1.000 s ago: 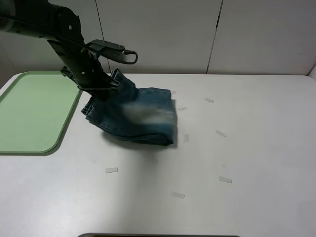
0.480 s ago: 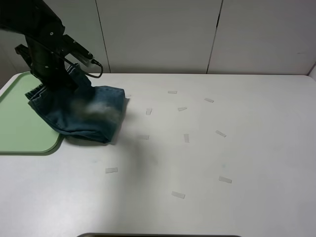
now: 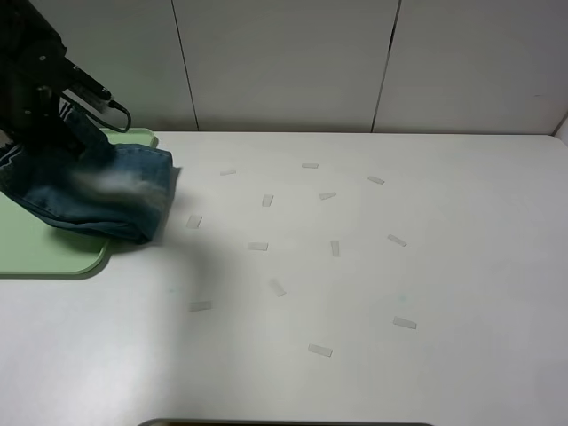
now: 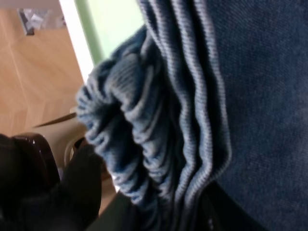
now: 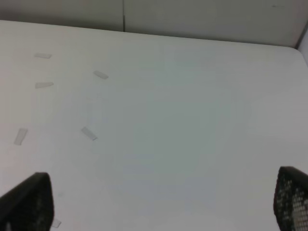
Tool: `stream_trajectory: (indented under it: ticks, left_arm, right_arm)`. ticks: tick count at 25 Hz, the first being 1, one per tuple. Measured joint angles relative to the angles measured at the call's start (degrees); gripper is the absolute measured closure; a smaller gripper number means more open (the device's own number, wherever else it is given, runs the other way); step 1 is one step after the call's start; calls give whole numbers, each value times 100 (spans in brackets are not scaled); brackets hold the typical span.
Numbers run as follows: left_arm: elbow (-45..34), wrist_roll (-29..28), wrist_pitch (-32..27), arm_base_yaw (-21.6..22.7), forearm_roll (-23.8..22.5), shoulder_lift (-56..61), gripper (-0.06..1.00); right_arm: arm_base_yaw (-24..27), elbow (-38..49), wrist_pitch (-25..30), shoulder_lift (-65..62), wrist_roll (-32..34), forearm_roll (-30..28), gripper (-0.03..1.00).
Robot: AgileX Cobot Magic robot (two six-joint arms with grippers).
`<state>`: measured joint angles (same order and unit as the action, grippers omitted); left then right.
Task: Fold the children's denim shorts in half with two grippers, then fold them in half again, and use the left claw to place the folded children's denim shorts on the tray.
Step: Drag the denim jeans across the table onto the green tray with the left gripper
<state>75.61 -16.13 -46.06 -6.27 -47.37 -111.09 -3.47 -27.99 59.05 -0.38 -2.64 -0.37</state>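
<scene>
The children's denim shorts are a folded blue bundle at the far left, partly over the tray and partly past its right rim over the table. My left gripper is shut on the upper edge of the bundle, with its black arm rising out of the view's top left. In the left wrist view the gathered waistband fills the frame, with a strip of pale green tray behind it. In the right wrist view my right gripper stands open and holds nothing above bare table. It is out of the exterior view.
Several small pale tape strips lie scattered over the white table from the middle to the right. A pale panelled wall runs behind the table. Wooden floor shows beyond the tray's edge in the left wrist view.
My left gripper has carried the folded shorts leftwards from the table's left-centre to over the tray's right rim. Tape strips that the shorts covered now show.
</scene>
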Motion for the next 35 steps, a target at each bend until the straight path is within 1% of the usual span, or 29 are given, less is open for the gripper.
stream_trajectory:
  ticks: [4, 6, 11, 16, 22, 26, 27, 28, 30, 32, 33, 35]
  left_arm:
    - [0, 0, 27, 167, -161, 0, 74]
    - [0, 0, 139, 302, -364, 0, 74]
    - [0, 0, 356, 495, -625, -58, 74]
    - [0, 0, 447, 603, -691, -296, 74]
    - [0, 5, 689, 610, -763, -442, 74]
    - [0, 5, 729, 620, -768, -448, 73]
    - [0, 5, 729, 620, -768, -448, 69]
    - [0, 5, 729, 620, -768, -448, 63]
    - [0, -12, 756, 620, -768, -448, 44]
    - [0, -177, 771, 620, -768, -448, 23]
    - [0, -303, 779, 620, -768, -448, 15]
    - [0, -477, 795, 620, -782, -410, 6]
  right_arm:
    - [0, 0, 0, 0, 0, 0, 27]
    - [0, 0, 0, 0, 0, 0, 27]
    - [0, 0, 0, 0, 0, 0, 27]
    - [0, 0, 0, 0, 0, 0, 27]
    - [0, 0, 0, 0, 0, 0, 27]
    - [0, 0, 0, 0, 0, 0, 27]
    - [0, 0, 0, 0, 0, 0, 27]
    - [0, 0, 0, 0, 0, 0, 27]
    - [0, 0, 0, 0, 0, 0, 27]
    - [0, 0, 0, 0, 0, 0, 27]
    - [0, 0, 0, 0, 0, 0, 27]
    - [0, 0, 0, 0, -4, 0, 27]
